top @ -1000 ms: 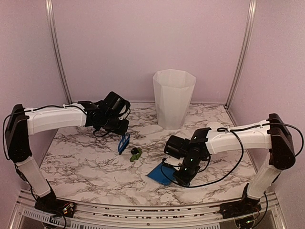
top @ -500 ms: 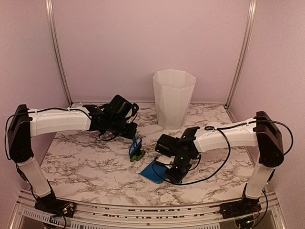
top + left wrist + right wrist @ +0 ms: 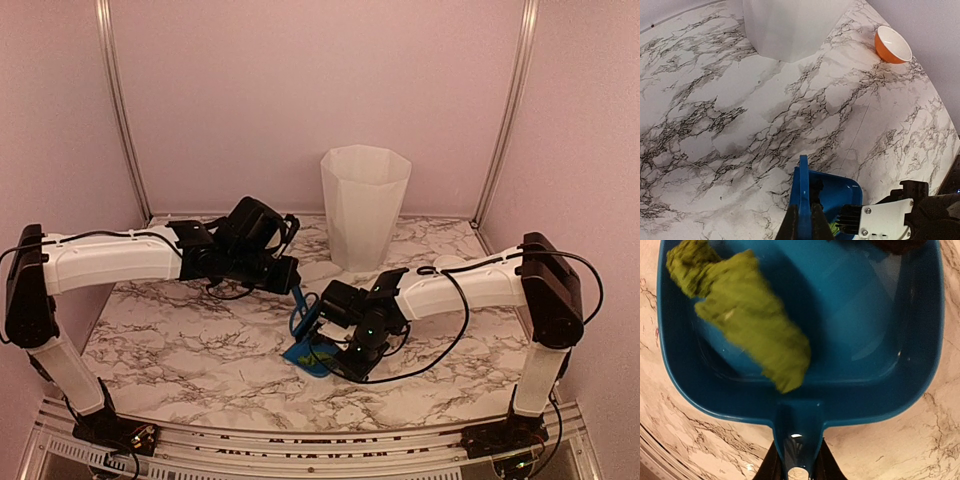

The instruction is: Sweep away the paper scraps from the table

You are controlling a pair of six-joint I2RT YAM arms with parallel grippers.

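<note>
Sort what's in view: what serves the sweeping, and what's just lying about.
Job:
- green scrap, lying in the dustpan
- brush
- table
- bin, probably where the scraps go

Lying about:
- bowl, orange, near the table edge

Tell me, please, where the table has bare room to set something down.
Bare marble lies at the table's left front, below the left arm, and between the white bin and the orange bowl. The centre is crowded: the left hand's brush meets the right hand's dustpan there.
</note>
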